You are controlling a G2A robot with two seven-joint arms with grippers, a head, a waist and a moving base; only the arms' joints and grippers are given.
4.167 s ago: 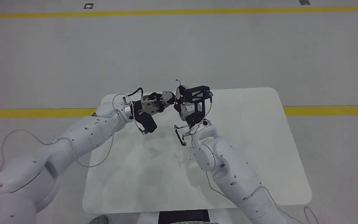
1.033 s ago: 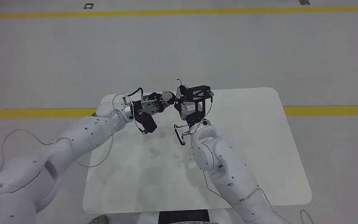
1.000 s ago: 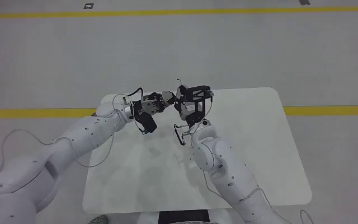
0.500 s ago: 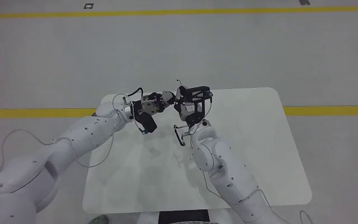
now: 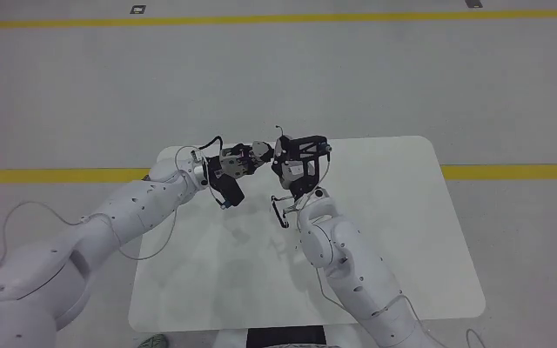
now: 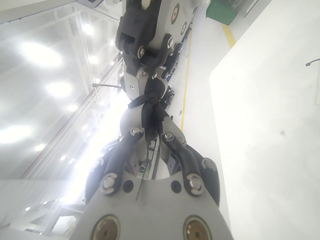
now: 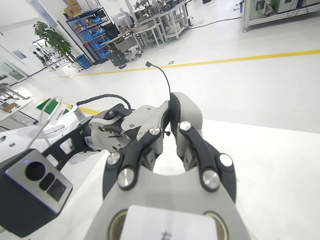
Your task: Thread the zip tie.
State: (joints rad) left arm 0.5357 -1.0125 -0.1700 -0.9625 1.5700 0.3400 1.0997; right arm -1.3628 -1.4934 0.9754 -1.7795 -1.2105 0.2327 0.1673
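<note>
1. Room: a pale hall floor [image 5: 348, 78] is seen all round, crossed from 9 to 3 o'clock by a yellow line [image 5: 505, 171]. Shelving racks [image 7: 86, 28] and workbenches [image 7: 155, 26] are seen far off.
2. Surface: a white table [image 5: 392, 226] with rounded corners, smooth and bare where it shows. A dropped tie would likely be hard to pick up off it.
3. Left gripper [image 6: 150, 112]: brought in from 9 o'clock and held above the table, at about 11 o'clock from its centre. The claw is pinched narrow on the tie.
4. Right gripper [image 7: 171, 116]: brought in from 5 o'clock, tip to tip with the left. The claw is closed narrow on the same tie.
5. Zip tie [image 7: 167, 81]: thin and black, held in the air between both claws and clear of the table.
   - The head end [image 7: 148, 63] is carried on a curved stalk past the right fingertips.
   - A fine tail [image 6: 139, 188] is trailed back toward the left palm.
   - The tail is judged not yet passed through the head.
6. Handling, judged:
   - The tie is very light, springy rather than limp, and slick.
   - It is unlikely to break but is easily twisted within a pinch.
   - Hold is best taken close behind the head and close behind the tail tip, so that little free length is left to flex.
</note>
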